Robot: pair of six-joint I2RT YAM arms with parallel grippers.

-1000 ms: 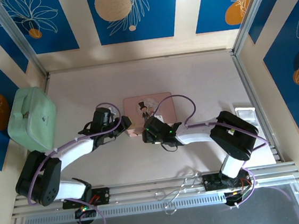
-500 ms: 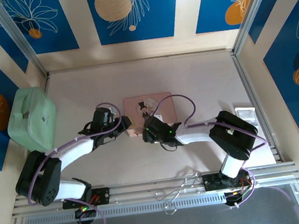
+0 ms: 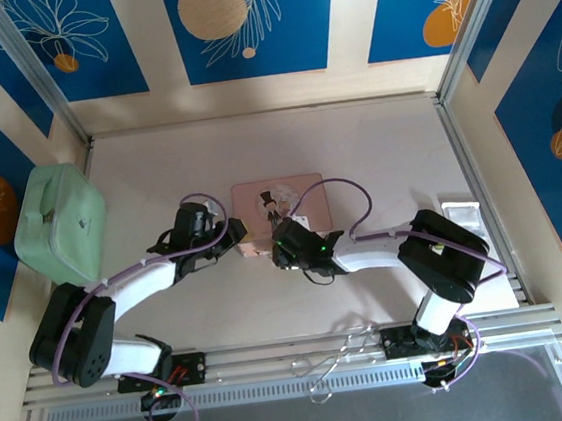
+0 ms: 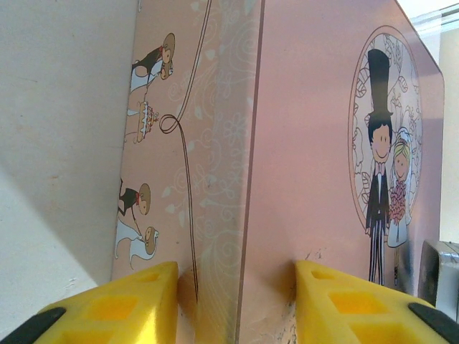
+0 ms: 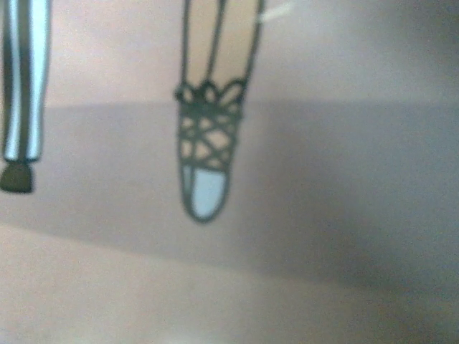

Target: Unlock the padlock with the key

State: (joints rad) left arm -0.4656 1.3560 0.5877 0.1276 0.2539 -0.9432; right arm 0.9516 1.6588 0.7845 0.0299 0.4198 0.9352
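Enclosing the pale, matt worktop (image 3: 375, 150) on three sides are light wood walls (image 3: 341, 13) carrying blue panels printed with white leaves and orange discs. Aluminium rails (image 3: 276, 357) run along the near edge, and slanted aluminium posts (image 3: 27, 66) stand at the far corners. A mint case (image 3: 60, 229) rests at the left edge, beside the wall. A small clear tray (image 3: 459, 210) lies at the right edge. Wire hooks (image 3: 337, 363) lie on the near rails. A pink box (image 3: 284, 192) with a bride-and-groom picture sits at the worktop centre. The left gripper (image 4: 237, 301) is part open at the box's near-left corner: one yellow pad (image 4: 107, 312) is by the side wall, the other by the lid. The right gripper (image 3: 280, 243) hangs over the box's near edge. Its wrist camera gives a blurred close-up of the lid picture, and whether its jaws are spread or pressed together cannot be told. The padlock's place cannot be told.
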